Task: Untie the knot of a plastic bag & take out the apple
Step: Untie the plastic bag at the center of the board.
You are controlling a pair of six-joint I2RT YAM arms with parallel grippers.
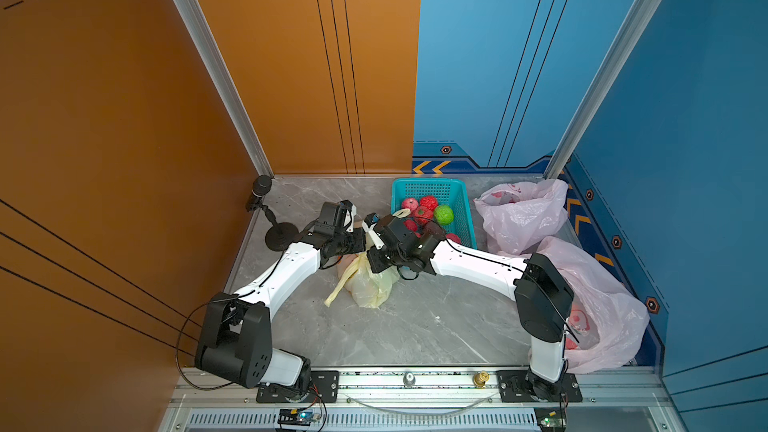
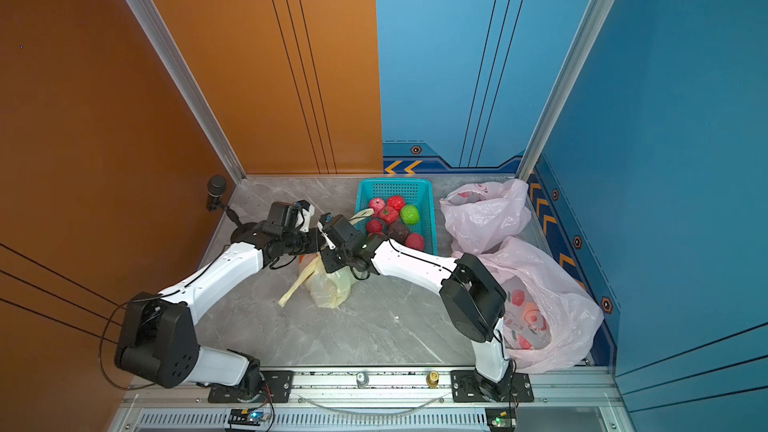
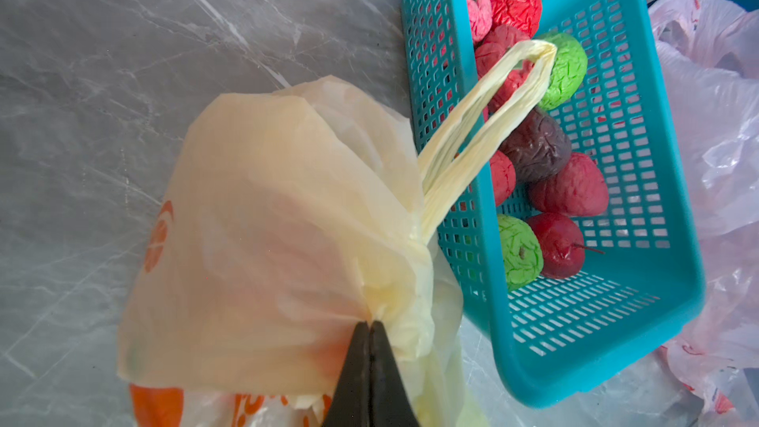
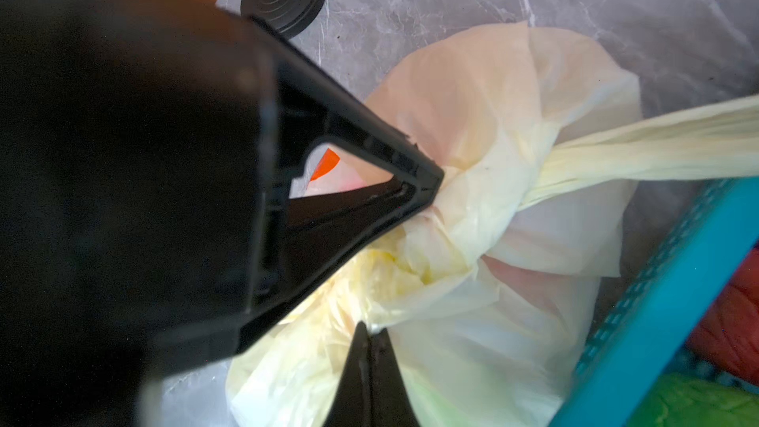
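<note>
Knotted bag [image 1: 368, 286] mid-table [image 1: 415, 326], just front-left of basket [image 1: 428, 189] holding fruit [image 1: 428, 203]. Second bag [image 1: 519, 218] right of basket, third bag [image 1: 602, 284] before it. Stand [image 1: 279, 236] back-left.

One yellow bag [image 1: 365, 284] in the jaws; beyond them, two pink bags [image 1: 521, 214] and one basket [image 1: 428, 181] with two green fruits [image 3: 562, 67], one brown [image 3: 534, 145], several red [image 3: 569, 184].

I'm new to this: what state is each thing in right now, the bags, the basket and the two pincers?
yellow bag, lying on the table, knot tied.
left pincer, shut on the yellow bag beside the knot.
right pincer, shut on the yellow bag by the knot.
basket, upright, holding fruit.
far pink bag, crumpled, mouth looks open.
near pink bag, crumpled, mouth looks open.
</note>
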